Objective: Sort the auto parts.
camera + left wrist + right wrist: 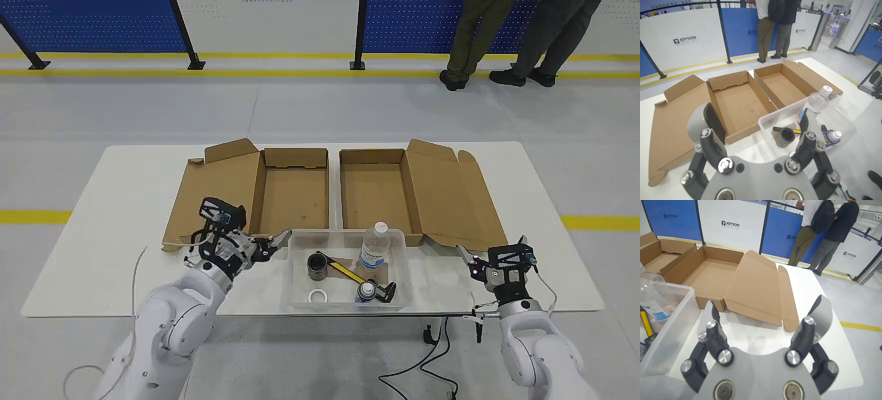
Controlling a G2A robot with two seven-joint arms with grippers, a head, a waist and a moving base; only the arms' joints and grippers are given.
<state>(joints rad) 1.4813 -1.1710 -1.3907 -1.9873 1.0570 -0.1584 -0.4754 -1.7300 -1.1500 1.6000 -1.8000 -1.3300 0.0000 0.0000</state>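
Clear bin [296,275] sits between left gripper [757,111] and right gripper [766,303]; both splayed wide, apparently hovering low

We hold our left gripper [758,113] wide open above the table [851,94], near the clear bin [762,119]. In the bin we see a metal cylinder [785,137], a water bottle [817,103] and a spray can [831,137]. Beyond it lie two open cardboard boxes [738,108], side by side.

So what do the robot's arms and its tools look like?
Both arms, left arm and right arm, are smooth, rounded and white. Each tool, left tool and right tool, has two curved silver fingers with rough black pads, black links and shiny round screws on a grey plate.
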